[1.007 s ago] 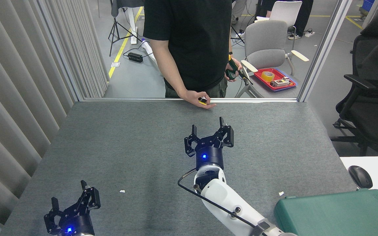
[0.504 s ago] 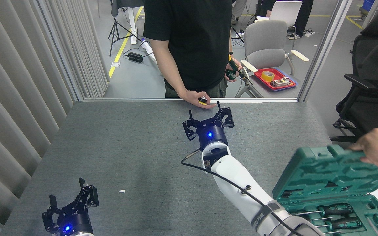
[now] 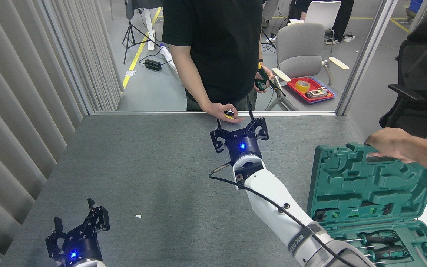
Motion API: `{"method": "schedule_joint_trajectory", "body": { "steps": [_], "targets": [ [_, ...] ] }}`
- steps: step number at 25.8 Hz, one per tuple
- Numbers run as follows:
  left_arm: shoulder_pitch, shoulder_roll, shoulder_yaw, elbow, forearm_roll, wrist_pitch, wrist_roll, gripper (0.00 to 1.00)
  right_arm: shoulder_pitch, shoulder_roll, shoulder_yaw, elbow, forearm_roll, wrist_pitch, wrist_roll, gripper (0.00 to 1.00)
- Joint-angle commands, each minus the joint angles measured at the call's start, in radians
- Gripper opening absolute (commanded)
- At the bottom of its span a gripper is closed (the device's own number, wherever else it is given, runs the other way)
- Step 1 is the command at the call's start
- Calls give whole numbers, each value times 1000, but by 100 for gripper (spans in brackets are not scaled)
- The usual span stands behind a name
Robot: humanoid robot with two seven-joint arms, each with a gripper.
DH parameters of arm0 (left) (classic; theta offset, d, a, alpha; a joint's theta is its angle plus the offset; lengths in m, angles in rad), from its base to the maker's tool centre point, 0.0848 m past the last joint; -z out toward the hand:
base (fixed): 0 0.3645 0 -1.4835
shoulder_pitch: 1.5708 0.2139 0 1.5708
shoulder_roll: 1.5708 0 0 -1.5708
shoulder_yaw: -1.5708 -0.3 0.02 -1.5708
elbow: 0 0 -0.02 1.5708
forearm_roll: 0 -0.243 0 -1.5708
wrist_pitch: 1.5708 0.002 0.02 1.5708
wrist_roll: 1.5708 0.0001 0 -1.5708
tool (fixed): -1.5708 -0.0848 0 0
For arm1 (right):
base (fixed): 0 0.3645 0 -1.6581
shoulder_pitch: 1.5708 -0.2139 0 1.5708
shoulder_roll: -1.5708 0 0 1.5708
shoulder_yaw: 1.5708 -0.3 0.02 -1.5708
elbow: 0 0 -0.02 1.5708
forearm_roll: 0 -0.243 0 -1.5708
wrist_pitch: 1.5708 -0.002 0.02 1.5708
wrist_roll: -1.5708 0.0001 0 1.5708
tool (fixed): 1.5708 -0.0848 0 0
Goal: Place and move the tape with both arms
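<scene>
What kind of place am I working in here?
Likely a robot lab or workshop: a grey felt-topped table inside partition walls, an open green tool case and office chairs on a marked concrete floor.

An open green toolbox (image 3: 369,185) with screwdrivers (image 3: 376,237) sits at the grey table's (image 3: 143,159) right edge. Beyond the table stand a grey chair (image 3: 300,50), a red tray (image 3: 321,99) and a tripod (image 3: 133,33).

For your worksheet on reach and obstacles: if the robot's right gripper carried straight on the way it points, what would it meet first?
Probably the person's hand at the table's far edge, holding a small black-and-yellow object; the open right gripper points there, though depth is unclear.
</scene>
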Motion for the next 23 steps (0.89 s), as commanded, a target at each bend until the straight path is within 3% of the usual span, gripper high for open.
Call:
{"method": "schedule_joint_trajectory", "body": {
  "steps": [1, 5, 13, 19, 23],
  "targets": [
    [0, -4, 0, 16, -1, 0, 2, 99, 0, 6, 0, 0, -1, -6, 1, 100],
    [-8, -12, -10, 36, -2, 0, 9, 99, 5, 10, 2, 0, -1, -16, -1, 100],
    [3, -31, -56, 38, -10, 8, 34, 99, 11, 0, -1, 0, 1, -164, -4, 100],
    [9, -44, -56, 48, -12, 11, 39, 99, 9, 4, -8, 0, -1, -150, -12, 100],
    [8, -34, -54, 19, -10, 9, 31, 99, 11, 13, -81, 0, -2, -81, -32, 100]
  ]
}}
